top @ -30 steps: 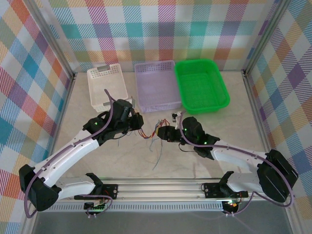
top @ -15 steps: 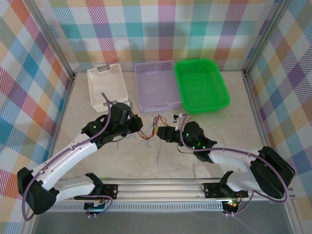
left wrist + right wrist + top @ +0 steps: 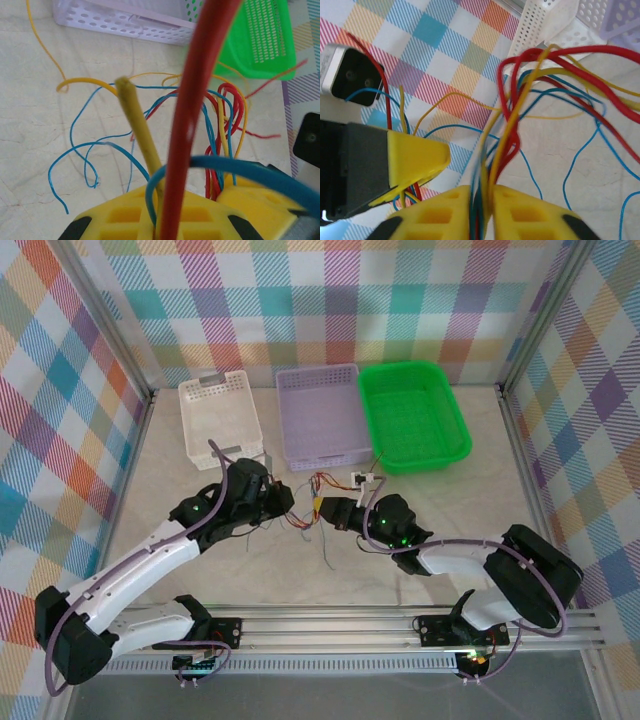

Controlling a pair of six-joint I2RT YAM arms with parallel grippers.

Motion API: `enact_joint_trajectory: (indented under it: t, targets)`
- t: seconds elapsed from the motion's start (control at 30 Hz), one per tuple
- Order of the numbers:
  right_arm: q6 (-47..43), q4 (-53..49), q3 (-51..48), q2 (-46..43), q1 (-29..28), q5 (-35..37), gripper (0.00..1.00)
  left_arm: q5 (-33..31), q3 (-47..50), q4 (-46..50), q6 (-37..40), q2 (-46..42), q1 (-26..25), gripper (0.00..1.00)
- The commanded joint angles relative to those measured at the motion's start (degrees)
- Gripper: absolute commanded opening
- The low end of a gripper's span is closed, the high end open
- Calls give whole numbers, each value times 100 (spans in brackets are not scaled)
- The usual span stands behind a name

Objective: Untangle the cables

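The cables [image 3: 311,504] are a knot of thin blue, red and orange-yellow wires stretched between my two grippers at the table's middle, with loose strands trailing toward the front [image 3: 325,548]. My left gripper [image 3: 284,502] is shut on a red, a yellow and a blue strand [image 3: 199,100], which rise from between its yellow fingers [image 3: 115,210]. Just right of it, my right gripper [image 3: 332,511] is shut on a bundle of the cables [image 3: 512,115]. In the right wrist view, the left gripper's yellow finger [image 3: 415,159] sits close by on the left.
Three baskets stand in a row at the back: white [image 3: 218,418], lilac [image 3: 322,415] and green [image 3: 412,415]. The lilac one is nearest the knot. Checked walls close in on both sides, and a metal rail [image 3: 330,625] runs along the front.
The right arm's elbow has swung left and its gripper has edged toward the left one. The left gripper shifted slightly forward. The trailing strands have drawn up shorter.
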State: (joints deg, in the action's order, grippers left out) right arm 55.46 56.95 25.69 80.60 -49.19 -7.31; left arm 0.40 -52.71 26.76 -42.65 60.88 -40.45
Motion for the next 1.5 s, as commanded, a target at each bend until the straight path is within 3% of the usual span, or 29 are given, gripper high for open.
enact_joint_trajectory:
  t: [0.0, 0.1, 0.3, 0.4, 0.53, 0.7, 0.83, 0.9, 0.93, 1.07, 1.1, 1.17, 1.27, 1.47]
  targets:
    - [-96, 406, 94, -194, -59, -10, 10, -84, 85, -67, -54, -210, -95, 0]
    - [-320, -787, 97, -800, -56, 443, 0, -306, 168, 131, -66, -350, -94, 0]
    - [-833, -3273, -1, -2353, -56, 1723, 0, -555, 373, 456, -78, -518, -94, 0]
    - [-979, -4033, -102, -3068, -60, 2324, 0, -516, 438, 523, -158, -495, -93, 0]
    - [-1260, -4534, -131, -3769, -56, 2559, 0, -492, 501, 567, -160, -453, -89, 0]
    - [-1515, -4780, 35, -3926, -54, 2383, 0, -323, 571, 494, -155, -404, -80, 0]
    - [-1590, -4813, 119, -3877, -49, 2336, 0, -78, 632, 365, -110, -334, -85, 15]
    - [-1625, -4772, 153, -3842, -49, 2275, 0, -98, 676, 365, -124, -361, -85, 11]
    - [-1644, -4768, 192, -3796, -50, 2217, 0, -143, 713, 337, -128, -408, -76, 2]
    - [-1781, -5118, 523, -3334, -57, 1920, 0, -162, 783, 187, -73, -465, -79, 0]
    - [-1799, -5340, 701, -3101, -48, 1845, 3, -127, 759, 156, -51, -415, -86, 0]
    - [-1860, -5845, 1107, -2579, -47, 1711, 20, 31, 704, 67, 76, -296, -83, 0]
    - [-1976, -6369, 1582, -1905, -47, 1661, 34, 160, 590, 79, 290, -202, -85, 0]
    - [-2450, -5854, 1569, -1517, -47, 1212, 54, 118, 481, 315, 586, -244, -86, 0]
